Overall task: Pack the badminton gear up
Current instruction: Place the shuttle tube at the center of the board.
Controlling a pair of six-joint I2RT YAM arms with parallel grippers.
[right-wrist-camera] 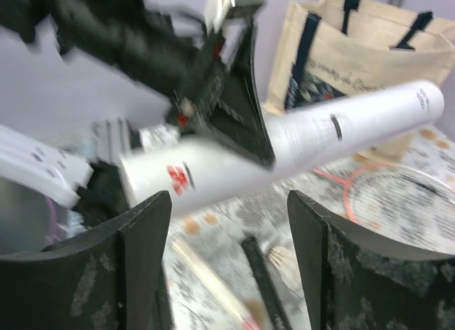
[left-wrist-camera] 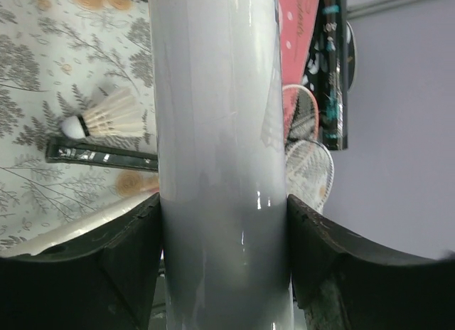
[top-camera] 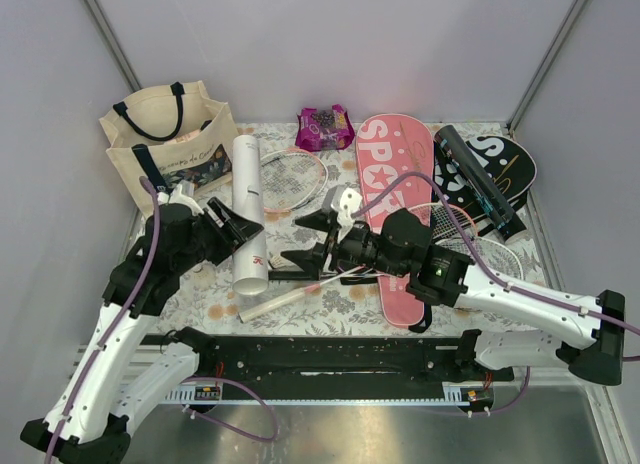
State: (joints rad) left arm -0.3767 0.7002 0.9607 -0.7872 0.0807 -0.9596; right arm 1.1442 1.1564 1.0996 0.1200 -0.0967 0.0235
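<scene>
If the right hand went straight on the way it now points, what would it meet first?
Most likely the white tube, which lies across its line ahead, gripped by the left hand; depth is uncertain.

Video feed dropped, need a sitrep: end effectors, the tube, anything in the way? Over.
Left end effector clamped on white tube. Right end effector open, empty, facing the tube. Shuttlecock and racket handle loose on table alongside.

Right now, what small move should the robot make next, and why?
Probably move the right hand, which is open and empty, toward the white tube in the left hand, and close on it. The left hand grips the white tube, so the tube looks like the next thing for the right hand to take.
</scene>
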